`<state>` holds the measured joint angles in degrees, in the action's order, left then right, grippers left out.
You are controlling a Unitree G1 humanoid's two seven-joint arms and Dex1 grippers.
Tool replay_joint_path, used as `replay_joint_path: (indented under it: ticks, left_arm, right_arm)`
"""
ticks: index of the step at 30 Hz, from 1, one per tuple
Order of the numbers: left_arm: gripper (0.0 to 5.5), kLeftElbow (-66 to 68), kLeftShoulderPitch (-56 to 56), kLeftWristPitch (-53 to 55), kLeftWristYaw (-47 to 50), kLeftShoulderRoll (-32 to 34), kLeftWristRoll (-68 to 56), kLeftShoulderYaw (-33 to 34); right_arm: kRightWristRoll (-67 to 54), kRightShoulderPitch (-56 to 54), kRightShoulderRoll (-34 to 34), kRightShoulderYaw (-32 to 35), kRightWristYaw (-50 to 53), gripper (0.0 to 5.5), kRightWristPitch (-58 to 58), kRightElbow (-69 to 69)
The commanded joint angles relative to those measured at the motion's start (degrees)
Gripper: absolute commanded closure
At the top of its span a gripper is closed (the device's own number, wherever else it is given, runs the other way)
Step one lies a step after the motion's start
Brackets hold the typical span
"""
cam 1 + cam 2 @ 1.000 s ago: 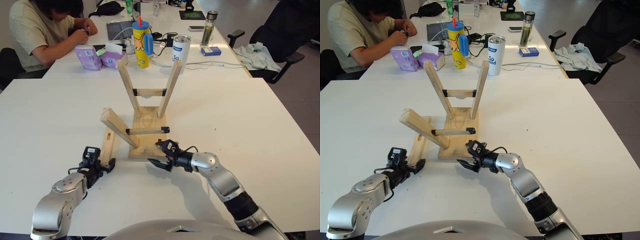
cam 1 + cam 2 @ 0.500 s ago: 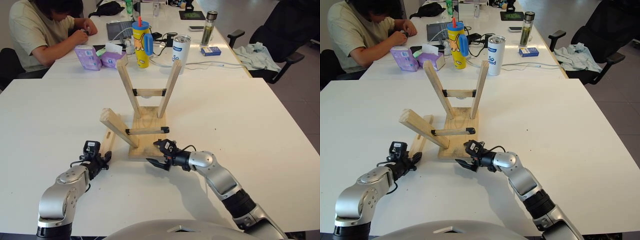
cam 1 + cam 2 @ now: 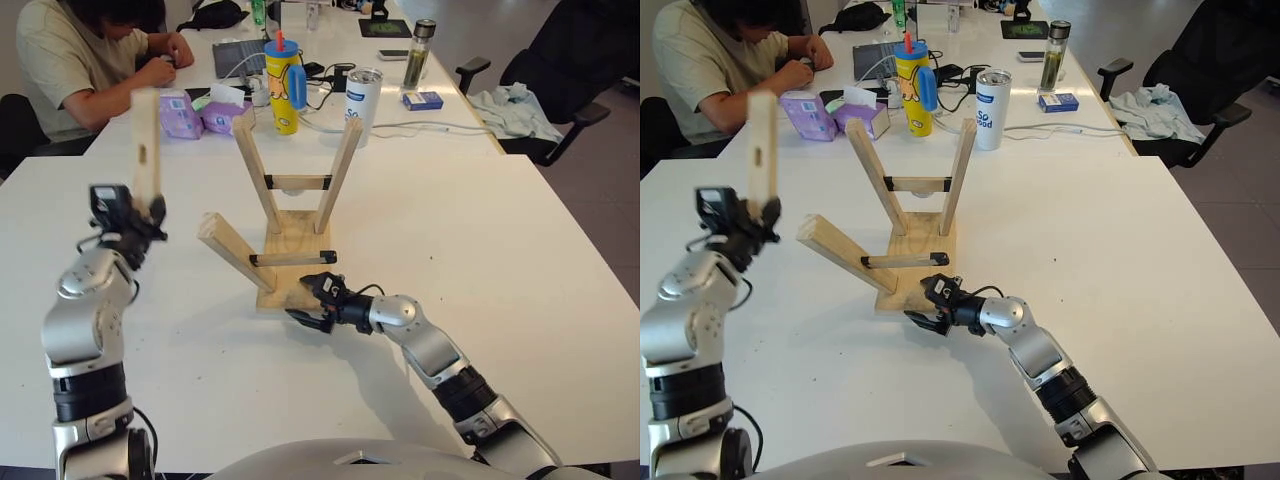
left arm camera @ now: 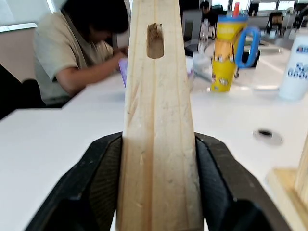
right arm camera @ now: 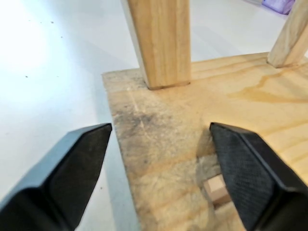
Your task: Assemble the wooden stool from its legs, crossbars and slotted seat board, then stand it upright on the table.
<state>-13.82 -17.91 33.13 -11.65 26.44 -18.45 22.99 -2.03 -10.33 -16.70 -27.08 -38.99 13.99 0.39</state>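
Head view: left gripper (image 3: 128, 215) clamps a leg (image 3: 146, 140) upright above the table (image 3: 520, 230); right gripper (image 3: 312, 303), spread wide, sits at the upturned seat board (image 3: 292, 238)'s near edge. Left wrist: pads (image 4: 103, 178) squeeze the leg (image 4: 159, 120). Right wrist: parted fingers (image 5: 67, 168) straddle the board (image 5: 192, 110)'s edge.

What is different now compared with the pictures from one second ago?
The left end effector, shut on the loose leg, lifted it off the table beside the seat board and now holds it upright on the robot's left. The right end effector stayed open at the board's near edge; the fitted legs did not move.
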Motion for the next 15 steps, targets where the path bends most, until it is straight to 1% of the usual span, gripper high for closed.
replay_joint_path:
  ticks: [1,3,5,7,9,11,12,15]
  left_arm:
    - [3.43,-2.0,-9.5,-3.6,-5.9,4.9,-7.5,4.5]
    - [3.43,-4.4,-15.5,-1.7,-9.0,7.3,-13.8,5.1]
    - [3.43,-6.7,-21.2,3.0,-11.4,8.2,-22.0,3.6]
    - [3.43,-10.3,-24.6,10.0,-11.8,7.8,-33.4,1.4]
    - [3.43,-14.9,-25.1,15.5,-10.6,7.0,-44.0,-1.5]
    - [3.43,-18.7,-22.6,18.0,-7.9,5.1,-52.6,-5.2]
    - [3.43,-20.2,-20.4,18.7,-6.5,3.6,-56.7,-7.3]
    - [3.43,-23.9,-13.3,18.7,-3.4,-0.4,-61.5,-12.8]
  right_arm:
    - [-0.5,6.2,-5.3,2.5,-1.6,1.73,0.6,-7.1]
    - [-2.2,7.8,-7.0,4.4,-2.4,1.73,0.4,-11.9]
    - [-5.5,10.6,-9.3,6.8,-4.1,1.73,2.5,-17.6]
    - [-11.4,14.7,-13.1,10.7,-6.7,1.73,8.0,-24.0]
    - [-19.6,18.2,-16.4,16.2,-9.2,1.73,14.2,-29.0]
    - [-36.2,19.6,-19.5,24.8,-12.6,1.73,24.5,-31.6]
    - [-45.1,19.6,-22.1,29.5,-15.1,1.73,29.2,-31.6]
    - [-61.3,18.3,-28.9,39.6,-22.0,1.73,36.3,-28.6]
